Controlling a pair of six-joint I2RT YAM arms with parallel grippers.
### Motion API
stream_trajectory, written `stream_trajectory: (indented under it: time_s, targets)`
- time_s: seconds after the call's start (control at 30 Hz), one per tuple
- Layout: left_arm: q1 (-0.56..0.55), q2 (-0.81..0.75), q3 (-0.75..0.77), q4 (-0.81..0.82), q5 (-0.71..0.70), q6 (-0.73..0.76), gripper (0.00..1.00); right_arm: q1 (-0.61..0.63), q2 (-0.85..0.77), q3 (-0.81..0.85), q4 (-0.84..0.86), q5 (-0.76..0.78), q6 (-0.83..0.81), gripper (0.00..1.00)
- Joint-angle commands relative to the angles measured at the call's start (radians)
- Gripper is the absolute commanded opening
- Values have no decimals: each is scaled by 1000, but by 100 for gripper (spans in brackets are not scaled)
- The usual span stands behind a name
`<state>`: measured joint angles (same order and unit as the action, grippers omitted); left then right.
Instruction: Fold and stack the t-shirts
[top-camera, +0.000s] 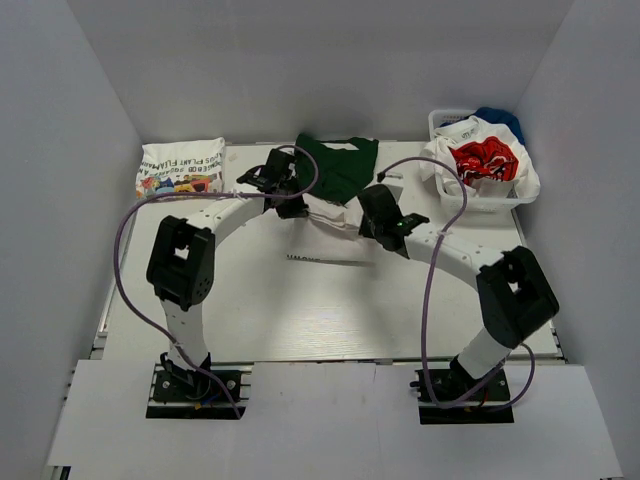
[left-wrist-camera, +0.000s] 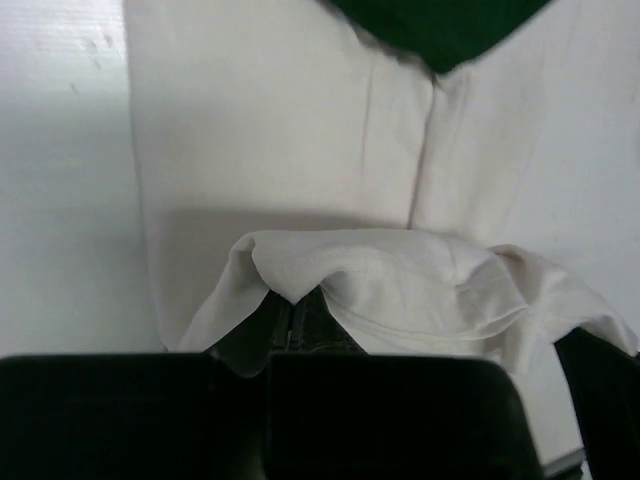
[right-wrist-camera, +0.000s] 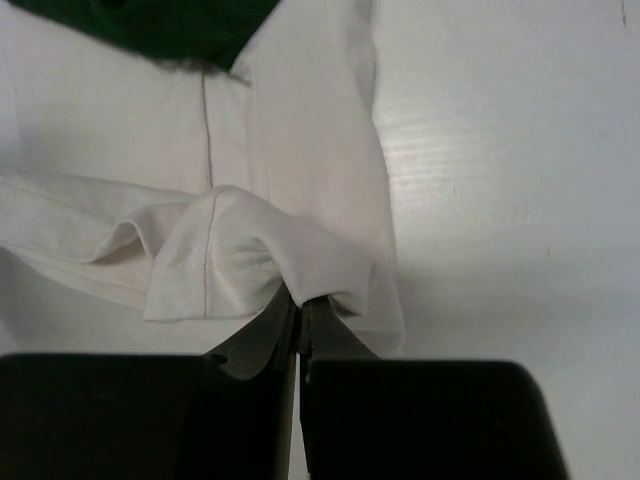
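Top external: right arm (top-camera: 452, 252) overlaps green-white tee (top-camera: 340, 165); folded tee (top-camera: 180, 167) left, basket (top-camera: 438, 120) right.

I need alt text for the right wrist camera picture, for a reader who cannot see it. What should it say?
The right gripper, at the bottom of the picture, is shut on a bunched edge of a white t-shirt that has a dark green part at the top. The shirt lies on a white table, which shows on the right.

Bright, even, diffuse light, soft shadows, wrist views slightly soft (whites nearly washed out, near foreground blurred)
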<state>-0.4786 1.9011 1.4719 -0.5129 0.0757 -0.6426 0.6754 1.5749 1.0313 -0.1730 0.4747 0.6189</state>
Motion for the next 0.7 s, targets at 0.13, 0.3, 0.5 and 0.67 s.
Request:
stream_trajectory:
  time_s: [0.13,0.3,0.5,0.67]
  targets:
    - [44,125,215,33,11,103,0,-102,231,254,73,-48,-102,0]
    - [78,281,355,-11,24,113,0,-145,358,404,0,-105,-108,0]
    - [130,340,493,-39,15,103,75,-192,464,556,-37,-224,-136,77]
    - [153,236,492,-70,1,121,100,-194,383,522,-40,-288,-173,90]
